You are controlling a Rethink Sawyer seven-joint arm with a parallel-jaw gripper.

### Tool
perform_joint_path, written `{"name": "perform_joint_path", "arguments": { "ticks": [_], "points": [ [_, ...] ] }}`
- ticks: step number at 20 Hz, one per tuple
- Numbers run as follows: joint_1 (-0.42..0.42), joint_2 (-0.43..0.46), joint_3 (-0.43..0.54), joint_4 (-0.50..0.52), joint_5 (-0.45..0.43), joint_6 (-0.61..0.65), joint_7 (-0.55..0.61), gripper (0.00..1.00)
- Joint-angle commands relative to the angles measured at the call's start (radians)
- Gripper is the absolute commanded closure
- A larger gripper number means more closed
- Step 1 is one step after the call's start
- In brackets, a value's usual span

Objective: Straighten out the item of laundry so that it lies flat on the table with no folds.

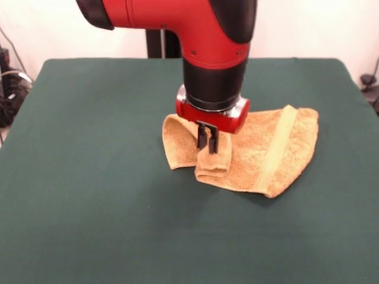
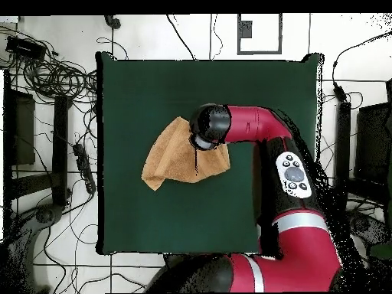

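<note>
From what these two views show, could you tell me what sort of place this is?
Probably a robotics lab. A red arm works on a towel on a green cloth-covered table, not a home surface. Overhead, loose cables lie around the table on a pale floor.

The table (image 1: 89, 195), draped in dark green felt-like cloth, fills almost the whole front view, its far edge running along the upper part of the frame. Lying on it, right of centre in that view, is the orange-tan terry hand towel (image 1: 266, 145), rumpled, with a paler woven band slanting down its right part and its left part folded up into a standing fold. From overhead, the towel (image 2: 170, 159) sits left of the table's (image 2: 153, 92) middle.
</note>
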Motion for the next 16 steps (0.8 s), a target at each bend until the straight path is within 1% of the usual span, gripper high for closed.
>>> {"name": "perform_joint_path", "arguments": {
  "ticks": [1,4,7,11,16],
  "points": [
    [0.034,-0.091,0.039,0.171,-0.044,-0.016,-0.106,1.00],
    [0.053,-0.186,0.014,0.251,-0.051,-0.002,-0.063,1.00],
    [0.048,-0.256,0.022,0.324,-0.020,0.016,-0.033,1.00],
    [0.073,-0.311,0.010,0.330,-0.014,0.065,-0.006,1.00],
    [0.103,-0.398,0.000,0.392,0.021,0.095,0.034,1.00]
  ]
}}
